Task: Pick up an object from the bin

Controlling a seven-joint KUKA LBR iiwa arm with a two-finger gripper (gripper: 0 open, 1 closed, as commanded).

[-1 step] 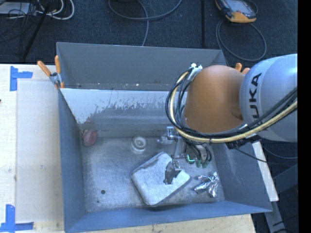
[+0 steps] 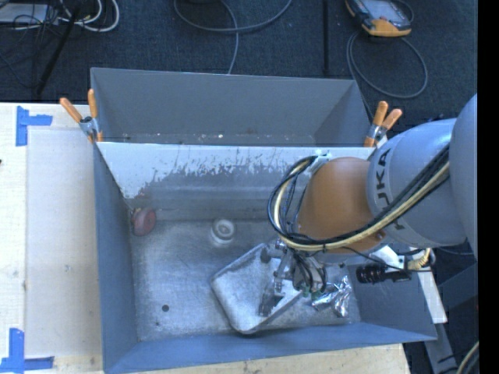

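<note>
Bin: grey metal, scuffed floor, a handful of loose bits spread out in it.
Arm: comes in from the right, with its orange cover and looped cables hanging over the near-right part of the bin.
Claw: down low at the floor, right on top of a grey pad. Can't tell how far open it is or whether it has hold of anything, the wrist clutter is in the way.
Grey pad: flat, rounded corners, lying at an angle in the near-middle of the bin. The claw sits over its right half.
Foil wad: crumpled and silvery, just right of the claw, near the pad's right end.
Pale cap: small and round, mid-floor toward the back, apart from the pad.
Pinkish lump: roundish, way over at the far-left corner of the floor, well apart from everything else.
</note>
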